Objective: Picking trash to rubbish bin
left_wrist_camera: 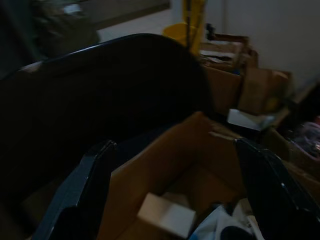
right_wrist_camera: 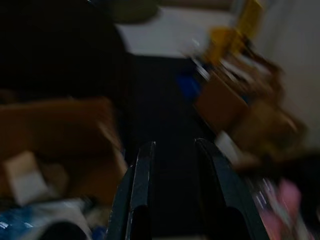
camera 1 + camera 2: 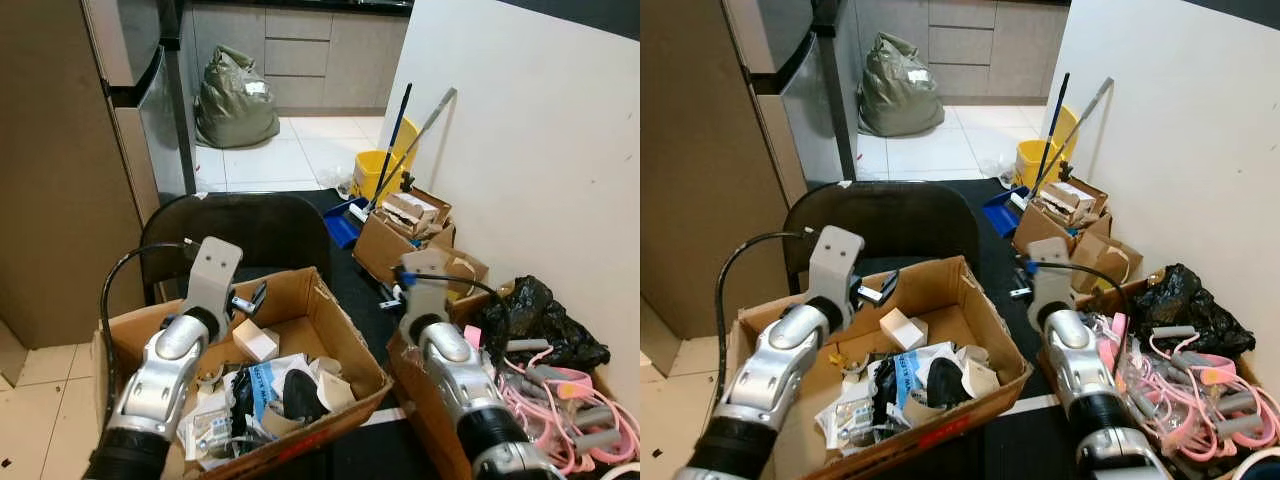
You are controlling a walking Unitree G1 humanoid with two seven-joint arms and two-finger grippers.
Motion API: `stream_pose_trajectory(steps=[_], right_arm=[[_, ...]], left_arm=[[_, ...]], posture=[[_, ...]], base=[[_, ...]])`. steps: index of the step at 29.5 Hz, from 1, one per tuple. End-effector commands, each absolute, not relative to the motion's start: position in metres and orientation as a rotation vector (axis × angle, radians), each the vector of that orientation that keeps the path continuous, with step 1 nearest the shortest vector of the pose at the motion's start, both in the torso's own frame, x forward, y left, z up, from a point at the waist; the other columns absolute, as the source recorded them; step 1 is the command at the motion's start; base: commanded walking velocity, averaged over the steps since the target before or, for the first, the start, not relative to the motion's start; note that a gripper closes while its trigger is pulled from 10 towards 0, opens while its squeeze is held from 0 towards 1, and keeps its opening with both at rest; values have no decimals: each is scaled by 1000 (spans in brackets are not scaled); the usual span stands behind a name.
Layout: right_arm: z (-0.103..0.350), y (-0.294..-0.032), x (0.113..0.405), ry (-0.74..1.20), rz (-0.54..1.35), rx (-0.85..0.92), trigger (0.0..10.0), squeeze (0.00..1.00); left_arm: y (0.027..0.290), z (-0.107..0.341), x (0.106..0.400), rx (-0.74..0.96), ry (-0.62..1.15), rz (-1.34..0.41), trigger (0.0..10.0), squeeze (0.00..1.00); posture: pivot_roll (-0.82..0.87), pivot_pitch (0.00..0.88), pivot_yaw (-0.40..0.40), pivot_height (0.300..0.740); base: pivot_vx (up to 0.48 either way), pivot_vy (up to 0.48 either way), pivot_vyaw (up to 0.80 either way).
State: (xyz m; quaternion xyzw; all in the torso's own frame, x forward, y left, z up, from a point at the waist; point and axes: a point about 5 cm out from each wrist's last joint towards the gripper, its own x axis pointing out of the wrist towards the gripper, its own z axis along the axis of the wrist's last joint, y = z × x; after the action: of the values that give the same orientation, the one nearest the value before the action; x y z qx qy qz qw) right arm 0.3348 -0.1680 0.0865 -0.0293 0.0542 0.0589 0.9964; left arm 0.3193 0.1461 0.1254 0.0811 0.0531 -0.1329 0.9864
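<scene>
I hold the left gripper (image 1: 175,195) with jaws spread above the trash-filled cardboard box (image 3: 330,310), pointing almost level, while the right gripper (image 2: 172,190) hangs beside it, jaws nearly together on nothing.

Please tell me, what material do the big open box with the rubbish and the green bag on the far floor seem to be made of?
The box looks like brown corrugated cardboard, matte, with bent flaps and raw edges. The green bag seems to be thin plastic film: it is crumpled, knotted on top and slightly shiny.

Left pincer (image 3: 252,298) above cardboard box (image 3: 345,330) of trash, black chair (image 3: 240,232) behind, yellow bucket (image 3: 375,170) beyond
</scene>
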Motion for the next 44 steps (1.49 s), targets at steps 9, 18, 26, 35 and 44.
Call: stream_pose_trajectory(steps=[9, 18, 26, 35, 44], right_arm=[[71, -184, 313, 149, 23, -41, 10000, 0], [70, -182, 306, 153, 12, -30, 10000, 0], [72, -188, 302, 163, -20, -38, 10000, 0], [73, -189, 301, 166, -45, -32, 10000, 0], [73, -188, 299, 170, -54, -35, 10000, 0]], left_arm=[[119, 122, 317, 214, 70, -363, 10000, 0], [117, 120, 318, 227, 70, -370, 10000, 0], [117, 117, 319, 233, 74, -367, 10000, 0], [113, 118, 320, 237, 60, -375, 10000, 0], [119, 114, 324, 257, 88, -330, 10000, 0]], posture=[[-62, 43, -67, 740], [-64, 47, -66, 740], [-71, 49, -68, 740], [-72, 54, -63, 740], [-73, 57, -63, 740]], base=[[0, 0, -800], [0, 0, -800], [0, 0, -800], [0, 0, -800], [0, 0, -800]])
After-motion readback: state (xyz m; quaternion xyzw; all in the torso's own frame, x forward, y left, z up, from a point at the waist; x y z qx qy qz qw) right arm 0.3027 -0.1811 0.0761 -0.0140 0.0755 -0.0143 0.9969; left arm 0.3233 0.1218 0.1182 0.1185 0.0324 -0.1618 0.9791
